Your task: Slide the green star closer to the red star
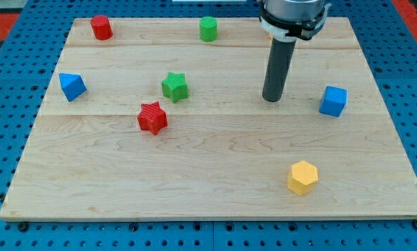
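The green star (174, 86) lies left of the board's middle. The red star (152, 117) lies just below and to the left of it, a small gap between them. My tip (272, 98) rests on the board well to the right of both stars, roughly level with the green star. It touches no block.
A red cylinder (101, 27) stands at the top left and a green cylinder (208, 28) at the top middle. A blue block (72, 86) lies at the left edge, a blue cube (332, 100) right of my tip. A yellow hexagonal block (302, 176) lies at the lower right. The wooden board (215, 195) sits on a blue pegboard.
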